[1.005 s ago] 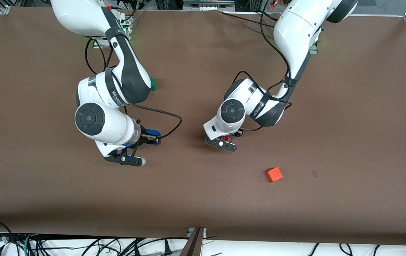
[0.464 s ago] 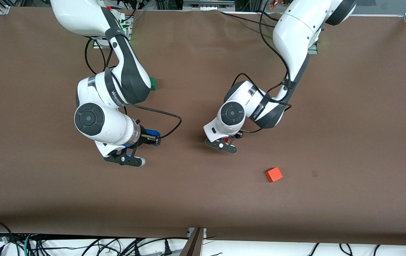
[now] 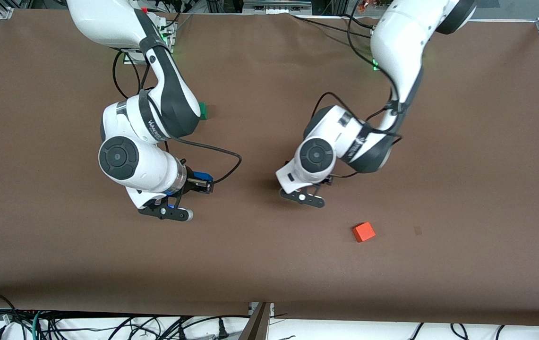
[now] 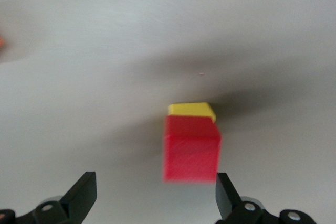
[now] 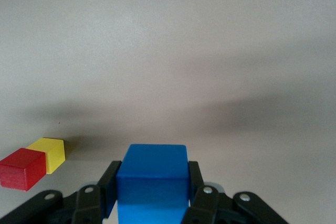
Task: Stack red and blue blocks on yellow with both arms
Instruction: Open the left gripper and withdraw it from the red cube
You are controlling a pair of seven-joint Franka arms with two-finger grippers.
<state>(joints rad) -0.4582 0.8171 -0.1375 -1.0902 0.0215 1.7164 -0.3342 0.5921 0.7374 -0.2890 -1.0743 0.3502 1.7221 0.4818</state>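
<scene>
The red block (image 4: 191,153) sits on the yellow block (image 4: 192,109), which shows as a strip past its edge. My left gripper (image 4: 155,184) is open and empty above the stack, its fingers (image 4: 84,195) well apart from the red block. In the front view the left gripper (image 3: 303,198) hides the stack. My right gripper (image 5: 152,190) is shut on the blue block (image 5: 152,169) and holds it above the table. It shows in the front view (image 3: 167,211) toward the right arm's end. The right wrist view also shows the red block (image 5: 21,169) and the yellow block (image 5: 51,153).
An orange cube (image 3: 363,232) lies on the brown table (image 3: 463,165), nearer the front camera than the left gripper and toward the left arm's end. A green cube (image 3: 203,111) lies half hidden by the right arm's wrist, farther from the camera.
The left arm's hand has shifted a little toward the left arm's end and toward the front camera. The red block that showed by its gripper is now hidden there. The right arm has not moved.
</scene>
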